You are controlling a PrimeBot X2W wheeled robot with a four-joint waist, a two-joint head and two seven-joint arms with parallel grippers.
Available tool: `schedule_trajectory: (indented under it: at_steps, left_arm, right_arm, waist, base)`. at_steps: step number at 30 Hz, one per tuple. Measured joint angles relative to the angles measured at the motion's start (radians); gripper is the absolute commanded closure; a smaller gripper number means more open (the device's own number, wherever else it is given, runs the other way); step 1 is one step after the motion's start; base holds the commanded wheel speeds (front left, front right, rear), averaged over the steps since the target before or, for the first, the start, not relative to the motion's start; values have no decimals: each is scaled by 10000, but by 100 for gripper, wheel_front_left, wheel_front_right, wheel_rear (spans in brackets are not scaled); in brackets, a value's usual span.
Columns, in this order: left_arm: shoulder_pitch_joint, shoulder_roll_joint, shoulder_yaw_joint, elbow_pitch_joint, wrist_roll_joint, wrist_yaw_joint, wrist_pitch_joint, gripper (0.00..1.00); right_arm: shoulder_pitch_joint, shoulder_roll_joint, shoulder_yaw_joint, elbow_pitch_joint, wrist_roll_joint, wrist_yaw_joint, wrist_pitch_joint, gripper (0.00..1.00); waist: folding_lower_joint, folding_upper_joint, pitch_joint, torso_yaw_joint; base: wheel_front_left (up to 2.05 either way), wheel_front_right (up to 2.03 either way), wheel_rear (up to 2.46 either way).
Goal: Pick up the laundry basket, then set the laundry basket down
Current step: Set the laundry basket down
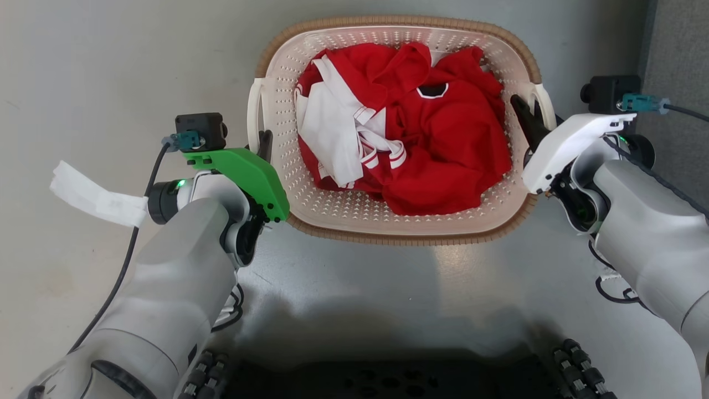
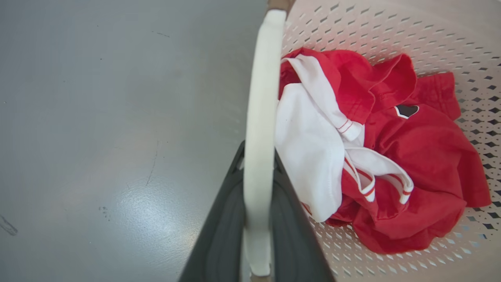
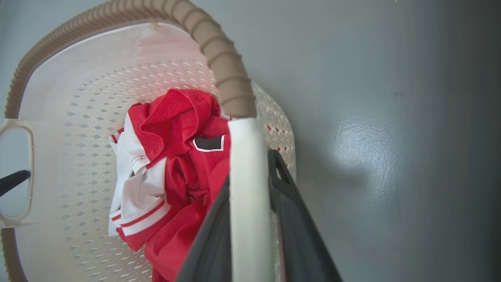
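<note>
Nearest the robot, its dark base (image 1: 382, 379) edges the bottom of the head view, with a pale forearm rising on either side over the grey floor (image 1: 388, 288). The left gripper (image 1: 265, 145) (image 2: 258, 156), under a green cover, has its two dark fingers (image 2: 223, 219) closed on either side of the white left handle (image 1: 253, 111) (image 2: 260, 117), pinching it. Opposite, the right gripper (image 1: 526, 113) (image 3: 250, 164), under a white cover, pinches the white right handle (image 1: 545, 102) (image 3: 248, 196) between its fingers (image 3: 297, 227) in the same way. Between the two arms, straight ahead of the robot, is the laundry basket (image 1: 399, 22) (image 2: 391, 35) (image 3: 78, 78), cream and perforated with a brown woven-look rim. Whether it rests on the floor or hangs just clear of it cannot be told. A crumpled heap of red and white clothes (image 1: 443, 144) (image 2: 422, 156) (image 3: 184, 176) lies inside it. Beyond the far rim, bare grey floor runs on.
</note>
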State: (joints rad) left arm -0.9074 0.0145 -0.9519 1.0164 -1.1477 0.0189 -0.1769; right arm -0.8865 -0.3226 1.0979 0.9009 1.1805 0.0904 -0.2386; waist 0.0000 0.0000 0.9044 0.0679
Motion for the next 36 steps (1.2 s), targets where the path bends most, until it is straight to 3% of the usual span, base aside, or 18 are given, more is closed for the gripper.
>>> schedule_trajectory:
  at_steps: [14, 19, 21, 22, 23, 25, 36]
  left_arm:
    - [-135, 0, -255, 71, -184, 134, -102, 100]
    - [-163, 2, -359, 92, -201, 167, -134, 100]
    - [-173, 2, -393, 98, -228, 167, -134, 98]
    - [-179, 2, -410, 104, -251, 169, -134, 53]
    - [-188, 2, -420, 113, -290, 190, -136, 0]
    - [-228, 63, -435, 173, -376, 267, -140, 0]
    - [-257, 61, -612, 224, -654, 267, -140, 0]
  right_arm:
    - [-120, 12, 192, 35, 132, 2, -86, 100]
    - [-141, 12, 261, 54, 242, 2, -107, 91]
    - [-143, 12, 293, 59, 280, 2, -117, 58]
    - [-145, 12, 314, 63, 280, 31, -117, 0]
    - [-145, 2, 345, 69, 280, 100, -115, 0]
    - [-145, 63, 472, 42, 280, 330, -115, 0]
    - [-145, 148, 640, 27, 353, 332, -115, 0]
  waist:
    - [0, 0, 68, 80]
    - [0, 0, 74, 90]
    - [0, 0, 72, 92]
    - [0, 0, 68, 92]
    - [0, 0, 63, 91]
    - [0, 0, 42, 91]
    - [-1, 0, -99, 52]
  base:
    - [0, 0, 0]
    - [0, 0, 0]
    - [0, 0, 0]
    - [0, 0, 0]
    - [0, 0, 0]
    - [0, 0, 0]
    - [0, 0, 0]
